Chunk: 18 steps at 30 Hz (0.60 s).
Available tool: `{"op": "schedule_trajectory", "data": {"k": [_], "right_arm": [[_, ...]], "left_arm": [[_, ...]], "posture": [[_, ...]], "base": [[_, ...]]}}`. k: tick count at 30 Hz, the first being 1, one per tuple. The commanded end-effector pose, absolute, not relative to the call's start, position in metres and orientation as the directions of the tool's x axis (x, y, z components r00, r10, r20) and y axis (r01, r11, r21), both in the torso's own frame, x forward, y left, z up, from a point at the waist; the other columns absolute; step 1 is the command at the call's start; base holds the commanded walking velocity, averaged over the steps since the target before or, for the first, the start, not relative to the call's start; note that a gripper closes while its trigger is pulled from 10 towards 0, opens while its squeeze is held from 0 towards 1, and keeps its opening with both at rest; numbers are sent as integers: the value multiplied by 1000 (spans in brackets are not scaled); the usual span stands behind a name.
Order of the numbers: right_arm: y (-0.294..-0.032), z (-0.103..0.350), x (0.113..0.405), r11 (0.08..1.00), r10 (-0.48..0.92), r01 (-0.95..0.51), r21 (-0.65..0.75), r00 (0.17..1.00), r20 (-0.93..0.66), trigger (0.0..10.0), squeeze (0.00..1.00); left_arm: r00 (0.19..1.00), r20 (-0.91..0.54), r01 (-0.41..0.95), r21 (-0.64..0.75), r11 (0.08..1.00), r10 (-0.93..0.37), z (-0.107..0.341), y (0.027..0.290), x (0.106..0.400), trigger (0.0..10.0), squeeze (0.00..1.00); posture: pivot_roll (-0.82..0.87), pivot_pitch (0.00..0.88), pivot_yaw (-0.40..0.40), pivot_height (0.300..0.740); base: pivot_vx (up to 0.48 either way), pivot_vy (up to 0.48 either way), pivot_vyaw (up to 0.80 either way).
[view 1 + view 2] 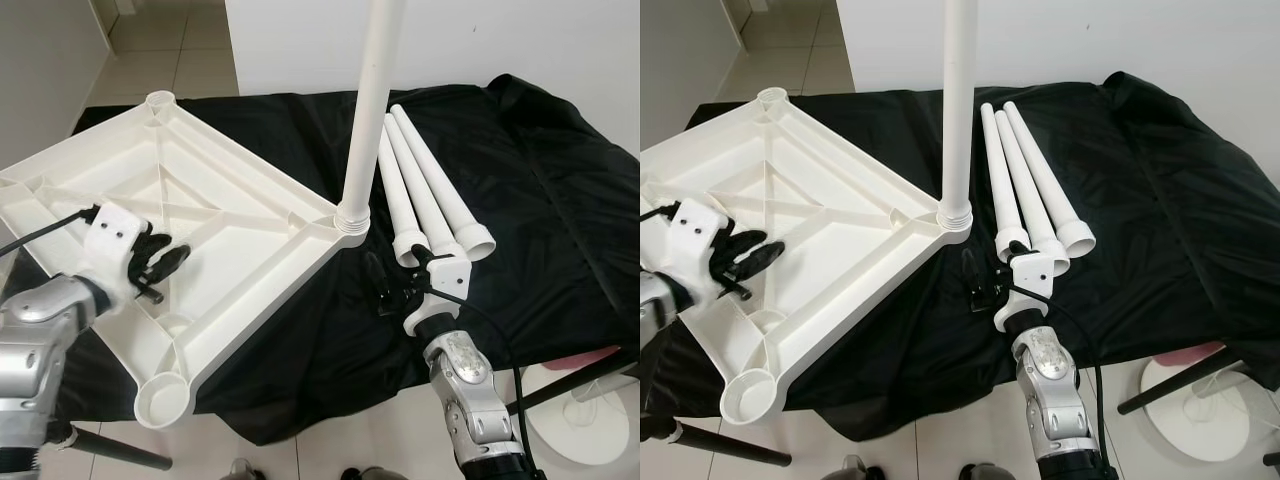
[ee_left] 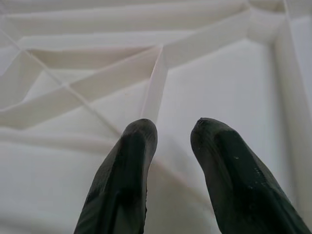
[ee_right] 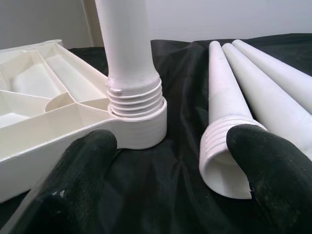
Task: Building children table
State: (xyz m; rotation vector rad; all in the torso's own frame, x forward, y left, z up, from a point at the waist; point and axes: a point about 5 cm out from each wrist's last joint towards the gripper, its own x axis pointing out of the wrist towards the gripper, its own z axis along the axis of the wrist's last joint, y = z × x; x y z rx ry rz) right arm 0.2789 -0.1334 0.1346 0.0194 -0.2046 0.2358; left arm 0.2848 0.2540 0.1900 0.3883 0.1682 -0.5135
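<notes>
White tabletop lies upside down on black-draped counter, ribs up. One leg stands upright, screwed into corner socket. Three loose legs lie at leg's 3 o'clock. Left tool moves over tabletop ribs, fingers slightly spread, empty. Right tool at socket's 5 o'clock, spread, empty, near loose legs' threaded ends.

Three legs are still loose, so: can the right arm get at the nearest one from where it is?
Probably yes. The right gripper is open on the black cloth, just short of the nearest loose leg's threaded end, with nothing between them. The upright leg stands off to the side.
</notes>
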Motion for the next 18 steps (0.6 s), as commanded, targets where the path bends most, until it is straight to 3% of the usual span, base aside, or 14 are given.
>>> {"op": "schedule_trajectory", "data": {"k": [1,8,11,13,18], "right_arm": [[-132,131,279,970,240,-243,-5,952,191,10000,0],[-132,130,278,968,249,-252,-9,950,189,10000,0],[-132,130,278,968,249,-252,-9,950,188,10000,0],[-132,130,278,967,251,-253,-11,950,187,10000,0],[-132,130,279,969,245,-248,-7,951,188,10000,0]], "left_arm": [[859,-275,507,334,794,-433,190,263,283,10000,0],[826,-393,549,397,736,-404,196,293,264,10000,0],[815,-410,562,386,732,-410,196,294,261,10000,0],[733,-490,660,342,669,-472,190,288,246,10000,0],[667,-528,722,284,631,-525,186,280,236,10000,0]], "posture": [[9,94,-8,740],[11,90,-12,740],[12,88,-11,740],[12,85,-11,740],[12,84,-10,740]], "base": [[0,0,0],[0,0,0],[0,0,0],[0,0,0],[0,0,0]]}}
